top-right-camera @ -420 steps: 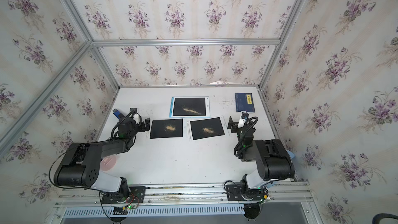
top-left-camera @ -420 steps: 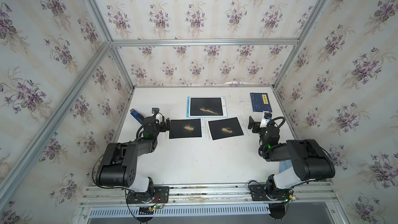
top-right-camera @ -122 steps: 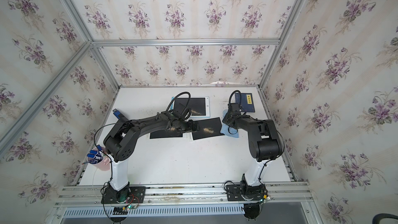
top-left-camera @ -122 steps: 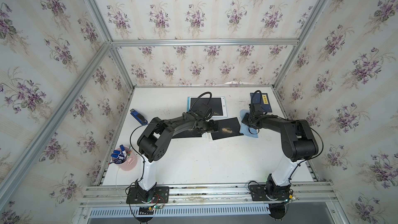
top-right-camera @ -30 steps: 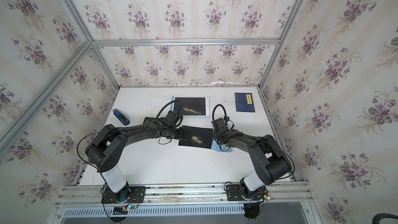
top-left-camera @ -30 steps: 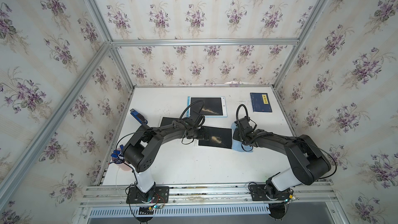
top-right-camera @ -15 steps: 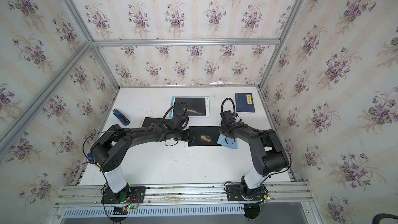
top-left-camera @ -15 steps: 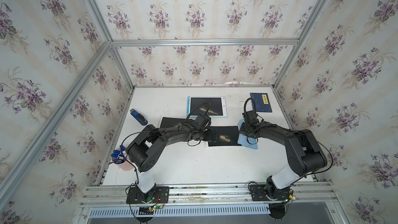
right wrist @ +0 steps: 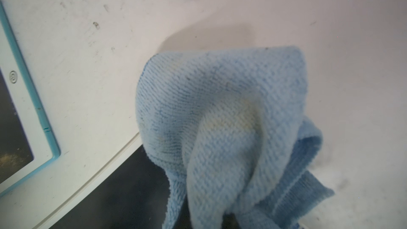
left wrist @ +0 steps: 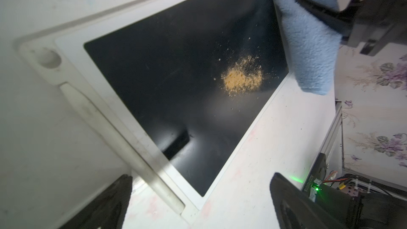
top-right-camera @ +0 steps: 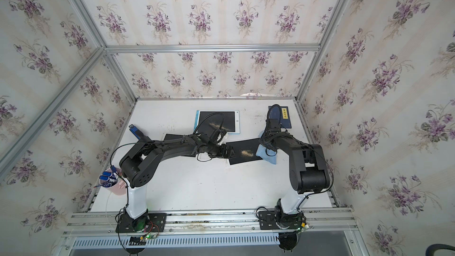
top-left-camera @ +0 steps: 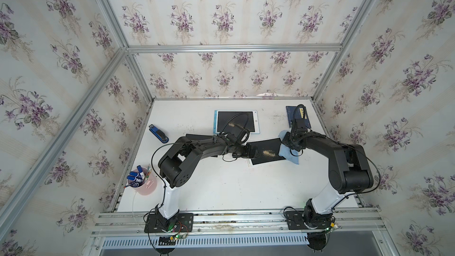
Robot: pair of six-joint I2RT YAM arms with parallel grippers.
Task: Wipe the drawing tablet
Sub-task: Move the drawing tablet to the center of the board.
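On the bench (top-left-camera: 234, 188), the middle tablet (top-left-camera: 270, 159) lies askew, powder (top-left-camera: 268, 153) near the middle of its screen. The cloth (top-left-camera: 288, 155) overlaps its right edge. Behind lies the far tablet (top-left-camera: 236, 121), and to the left the left tablet (top-left-camera: 197, 136). A booklet (top-left-camera: 289, 115) sits back right, a stapler (top-left-camera: 158, 133) far left and a cup of pens (top-left-camera: 145, 185) front left.

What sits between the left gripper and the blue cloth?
A yellow powder patch on the drawing tablet's black screen, between left gripper and blue cloth; left wrist view shows it best.
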